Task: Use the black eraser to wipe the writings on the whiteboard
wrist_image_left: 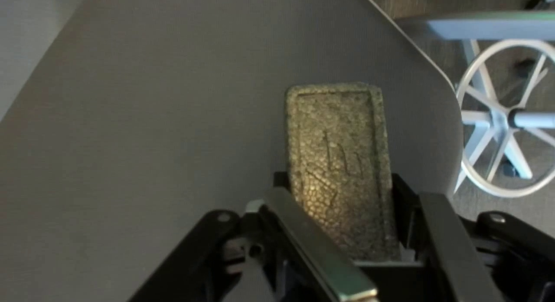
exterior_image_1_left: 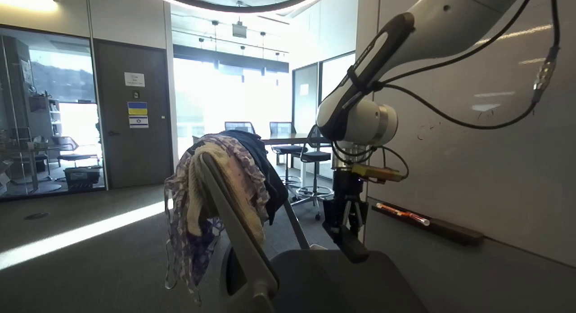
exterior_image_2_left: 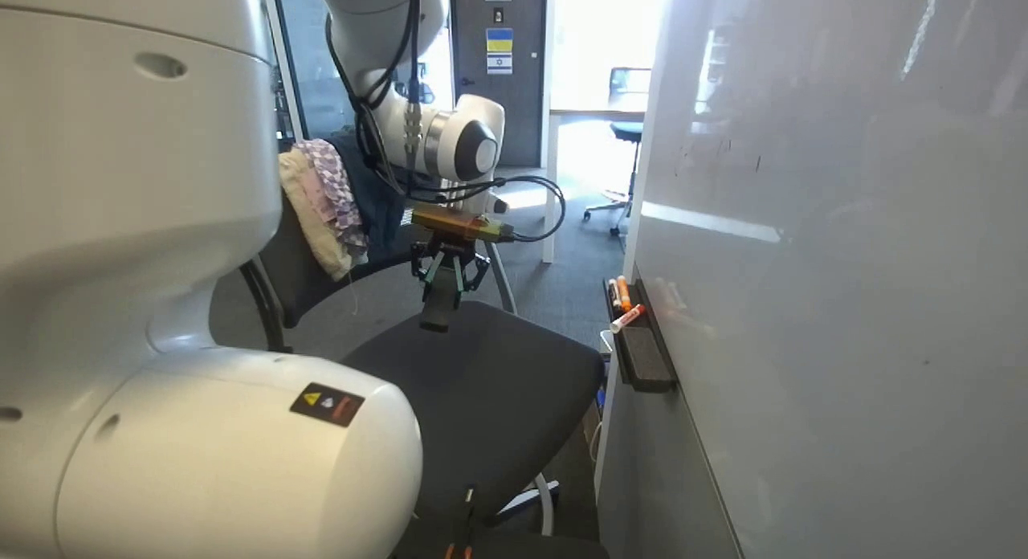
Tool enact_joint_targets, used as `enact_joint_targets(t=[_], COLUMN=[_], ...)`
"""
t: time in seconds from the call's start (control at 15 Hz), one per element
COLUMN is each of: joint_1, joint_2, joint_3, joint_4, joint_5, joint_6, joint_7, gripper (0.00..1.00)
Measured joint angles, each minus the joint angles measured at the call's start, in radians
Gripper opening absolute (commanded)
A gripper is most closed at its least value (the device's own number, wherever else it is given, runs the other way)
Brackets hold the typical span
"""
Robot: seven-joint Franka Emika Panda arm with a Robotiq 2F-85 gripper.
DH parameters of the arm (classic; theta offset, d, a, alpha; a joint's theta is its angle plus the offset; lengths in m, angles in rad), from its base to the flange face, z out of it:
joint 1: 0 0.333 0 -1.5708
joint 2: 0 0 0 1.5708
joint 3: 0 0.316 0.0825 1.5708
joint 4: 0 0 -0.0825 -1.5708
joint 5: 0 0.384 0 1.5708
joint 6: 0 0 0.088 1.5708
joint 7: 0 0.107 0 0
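One pincer [exterior_image_2_left: 450,284] clamps a black eraser [wrist_image_left: 338,154] by its sides, the free end slanting down and out; a dark chair seat [exterior_image_2_left: 490,382] is below the pincer. To the pincer's right in both exterior views stands the whiteboard [exterior_image_1_left: 454,169], its thin, faint writings [exterior_image_2_left: 757,163] higher than the pincer, three markers [exterior_image_2_left: 624,292] on its ledge [exterior_image_2_left: 656,334] also at right

Beyond the whiteboard [exterior_image_1_left: 486,169], daylight is pouring through the window [exterior_image_1_left: 229,101], burning out to white, while a ring lamp [exterior_image_1_left: 252,9] is glowing and, well apart from the whiteboard, a bright stripe [exterior_image_1_left: 85,234] is crossing the floor [exterior_image_1_left: 112,268]. Glare [exterior_image_2_left: 711,223] is streaking the whiteboard's grey surface in both exterior views. In my wrist view I am seeing dimly and softly, a warm gleam [wrist_image_left: 316,195] catching my held eraser [wrist_image_left: 340,163].
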Motion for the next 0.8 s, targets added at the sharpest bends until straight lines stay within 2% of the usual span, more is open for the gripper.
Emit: enact_joint_targets(t=[0.07,0.27,0.33,0.6,0.8], joint_1=[-0.004,-0.010,-0.013,-0.031,-0.066], joint_2=[0.034,0.125,0.146,0.184,0.175], joint_3=[0.000,0.002,0.003,0.003,0.002], joint_4=[0.024,0.105,0.134,0.235,0.280], joint_5=[-0.014,-0.079,-0.104,-0.179,-0.188], joint_6=[-0.045,-0.194,-0.250,-0.444,-0.517], joint_7=[-0.011,-0.039,-0.055,-0.134,-0.161], gripper=[0.73,0.95,0.99,1.00,1.00])
